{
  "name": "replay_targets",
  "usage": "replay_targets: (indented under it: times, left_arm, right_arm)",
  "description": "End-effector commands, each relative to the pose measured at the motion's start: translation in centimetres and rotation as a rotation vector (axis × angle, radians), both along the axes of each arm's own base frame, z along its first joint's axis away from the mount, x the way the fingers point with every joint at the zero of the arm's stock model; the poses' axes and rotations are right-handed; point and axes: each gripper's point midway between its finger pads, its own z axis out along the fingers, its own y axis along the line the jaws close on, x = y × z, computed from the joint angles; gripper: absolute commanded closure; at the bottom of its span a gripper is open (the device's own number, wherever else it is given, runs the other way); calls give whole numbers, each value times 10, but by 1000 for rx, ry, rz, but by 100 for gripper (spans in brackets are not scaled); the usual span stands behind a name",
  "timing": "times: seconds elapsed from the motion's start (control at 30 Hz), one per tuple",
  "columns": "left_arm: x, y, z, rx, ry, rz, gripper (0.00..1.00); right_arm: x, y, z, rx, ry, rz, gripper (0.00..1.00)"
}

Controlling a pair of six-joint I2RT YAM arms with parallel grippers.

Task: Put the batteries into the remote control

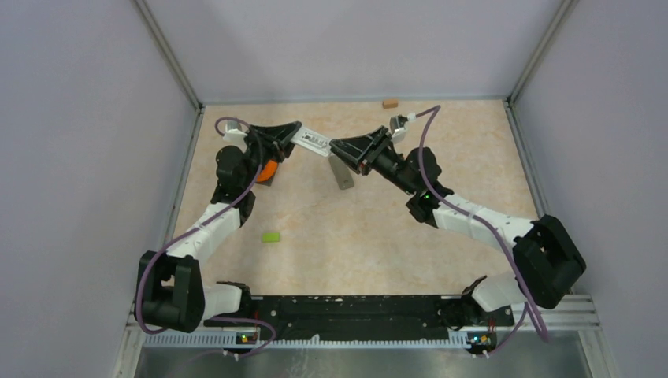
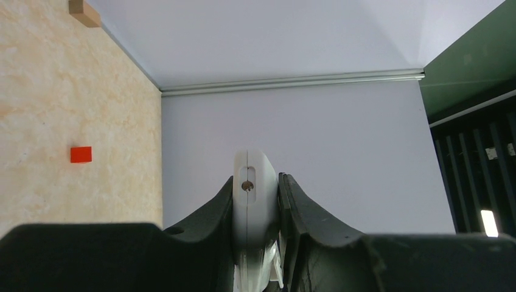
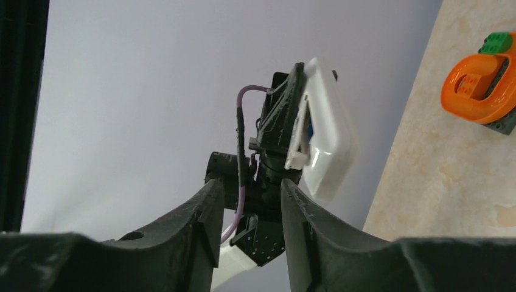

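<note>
The left gripper (image 1: 291, 135) is clamped on the white remote (image 2: 255, 213), holding it above the far middle of the table (image 1: 378, 236), probably to steady it for loading. The right gripper (image 3: 251, 185) is just to the remote's right, its fingers apart and empty. A blue sliver (image 3: 310, 131) in the remote's back may be a battery.

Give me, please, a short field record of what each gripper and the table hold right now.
left gripper: shut on the white remote, held edge-on above the table
right gripper: open, empty, facing the remote
on table: grey flat piece, green piece, tan block, red block, orange item
batteries: none clearly visible
</note>
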Motion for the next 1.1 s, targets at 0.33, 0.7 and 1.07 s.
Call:
replay_targets:
  times: [0.33,0.7,1.07]
  left_arm:
    - [-22,-15,-3,127,-120,-110,100]
    - [-40,-35,-12,71,-134,-301,100]
    - [-40,-38,-25,61,-86,-328,100]
  right_arm:
    - [-6,-38,12,-741,-472,-97,14]
    - [-17,-23,-30,-1226,-607,157,31]
    - [-30,-8,-49,-1283,-598,218,24]
